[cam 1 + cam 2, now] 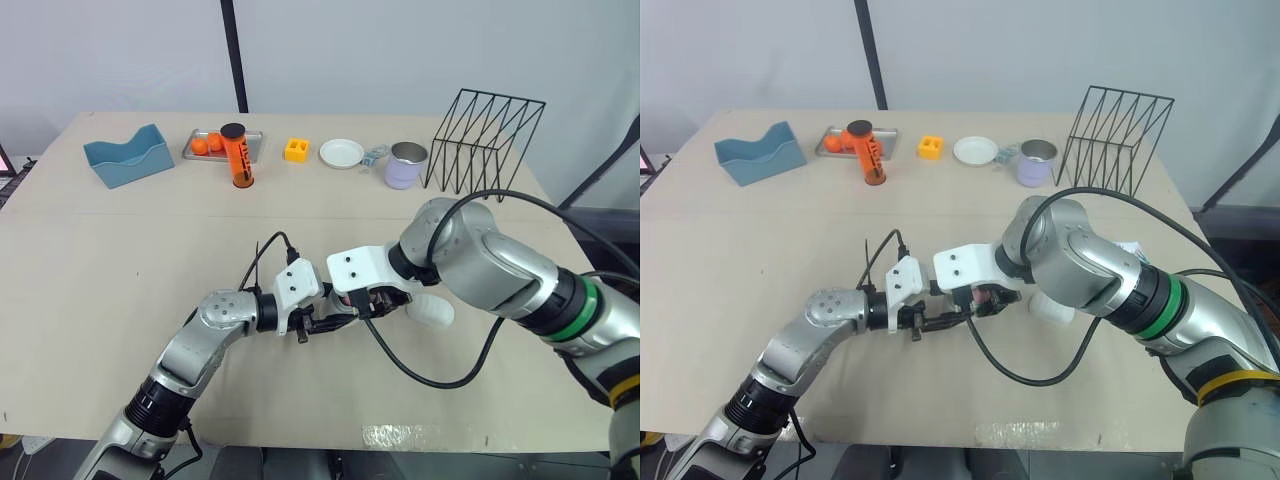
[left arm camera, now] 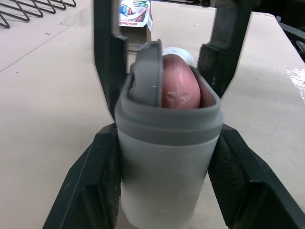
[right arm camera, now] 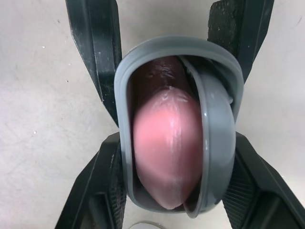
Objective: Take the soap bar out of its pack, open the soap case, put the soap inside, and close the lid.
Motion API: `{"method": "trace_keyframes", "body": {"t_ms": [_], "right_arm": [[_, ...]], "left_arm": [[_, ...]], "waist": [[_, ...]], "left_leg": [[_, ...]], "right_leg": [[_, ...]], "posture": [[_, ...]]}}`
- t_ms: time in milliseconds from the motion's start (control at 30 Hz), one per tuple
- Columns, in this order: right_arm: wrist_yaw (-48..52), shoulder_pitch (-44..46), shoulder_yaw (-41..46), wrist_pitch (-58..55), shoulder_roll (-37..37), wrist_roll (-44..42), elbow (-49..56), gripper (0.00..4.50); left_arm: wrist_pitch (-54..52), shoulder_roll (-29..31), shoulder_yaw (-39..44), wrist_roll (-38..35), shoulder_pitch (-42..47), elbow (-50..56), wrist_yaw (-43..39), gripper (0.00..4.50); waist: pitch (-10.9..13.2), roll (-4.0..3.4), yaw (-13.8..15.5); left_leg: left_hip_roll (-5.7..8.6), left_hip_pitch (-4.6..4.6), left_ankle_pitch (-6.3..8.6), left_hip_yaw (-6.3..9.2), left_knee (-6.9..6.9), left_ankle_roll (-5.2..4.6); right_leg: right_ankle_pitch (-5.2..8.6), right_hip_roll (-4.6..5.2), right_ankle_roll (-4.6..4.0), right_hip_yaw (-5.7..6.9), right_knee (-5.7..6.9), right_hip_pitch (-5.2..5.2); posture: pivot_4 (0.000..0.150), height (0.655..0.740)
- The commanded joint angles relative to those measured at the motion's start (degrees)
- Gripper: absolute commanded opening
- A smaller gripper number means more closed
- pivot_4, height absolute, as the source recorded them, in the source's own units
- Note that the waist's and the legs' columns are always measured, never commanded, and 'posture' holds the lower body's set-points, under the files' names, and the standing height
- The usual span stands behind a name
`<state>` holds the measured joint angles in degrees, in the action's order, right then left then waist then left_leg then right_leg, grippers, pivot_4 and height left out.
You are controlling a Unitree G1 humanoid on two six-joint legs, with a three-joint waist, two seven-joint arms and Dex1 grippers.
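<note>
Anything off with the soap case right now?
Yes. The pink soap bar stands on end in the grey oval soap case, poking above its rim, and a grey flap is cocked sideways beside it, so it likely won't close cleanly.

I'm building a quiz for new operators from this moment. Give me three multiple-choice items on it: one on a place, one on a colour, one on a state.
1. Where is the soap?
A) lying loose on the table
B) inside the soap case
C) in the wire rack

2. What colour is the soap?
A) green
B) white
C) pink

3. What state is the soap case in?
A) open, gripped by the left gripper
B) shut
C) open, standing free with nothing holding it

Answers: B, the right wrist view looks into the case's mouth and the soap sits in it; C, it shows pink in both wrist views; A, the mouth is uncovered and the left gripper clamps the case's sides.
</note>
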<state>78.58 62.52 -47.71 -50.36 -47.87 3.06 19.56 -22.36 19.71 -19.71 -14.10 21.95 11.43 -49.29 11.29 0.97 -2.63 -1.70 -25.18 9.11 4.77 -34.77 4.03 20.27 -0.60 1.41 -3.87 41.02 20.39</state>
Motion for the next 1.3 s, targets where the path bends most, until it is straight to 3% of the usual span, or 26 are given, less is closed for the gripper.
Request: {"method": "trace_keyframes", "body": {"t_ms": [33,67,533,833,1100,1300], "right_arm": [[0.2,0.1,3.2,0.1,-0.2,0.3,0.6,4.11],[0.3,0.0,3.4,0.2,-0.2,0.3,0.5,4.44],[-0.1,-6.0,10.2,1.9,-1.4,-2.8,-1.3,4.44],[-2.0,-15.5,23.3,3.7,-0.7,-11.5,-2.9,4.44],[-6.1,-25.9,35.6,11.9,0.5,-17.5,-6.6,4.44],[-8.2,-40.3,52.6,21.2,3.9,-27.1,-6.4,4.44]], "left_arm": [[0.8,0.3,1.4,-0.3,0.1,0.0,0.2,2.02],[0.8,0.2,1.5,-0.3,0.1,-0.1,0.2,2.02],[3.9,2.4,4.3,-2.3,-1.6,-0.8,-2.4,2.02],[8.8,4.5,8.0,-6.6,-4.2,-2.2,-8.5,2.02],[12.3,7.8,11.1,-9.8,-5.4,-3.3,-15.6,2.02],[13.6,9.4,12.1,-10.6,-6.7,-3.8,-18.2,2.02]], "waist": [[0.0,0.01,0.0],[0.0,0.01,0.0],[0.0,0.01,0.0],[0.0,0.01,0.0],[0.0,0.02,0.0],[0.0,0.03,0.0]], "left_leg": [[0.0,0.0,0.0,0.0,0.0,0.0],[0.0,0.02,0.0,0.0,-0.01,0.0],[-0.02,0.06,0.0,-0.01,-0.02,0.0],[0.0,0.06,0.0,0.0,-0.03,0.0],[0.0,0.06,0.0,0.0,-0.02,0.0],[0.0,0.07,0.01,-0.01,0.01,-0.02]], "right_leg": [[0.0,0.0,0.0,0.01,0.0,-0.01],[0.0,0.0,0.0,0.01,0.0,-0.04],[0.0,-0.01,-0.01,0.0,0.01,-0.06],[0.0,0.0,0.0,0.02,0.0,-0.1],[0.0,0.0,0.0,0.03,-0.03,-0.13],[0.01,-0.02,0.01,0.02,-0.06,-0.17]], "posture": [[0.15,0.74],[0.15,0.74],[0.15,0.74],[0.15,0.74],[0.15,0.74],[0.15,0.74]]}}
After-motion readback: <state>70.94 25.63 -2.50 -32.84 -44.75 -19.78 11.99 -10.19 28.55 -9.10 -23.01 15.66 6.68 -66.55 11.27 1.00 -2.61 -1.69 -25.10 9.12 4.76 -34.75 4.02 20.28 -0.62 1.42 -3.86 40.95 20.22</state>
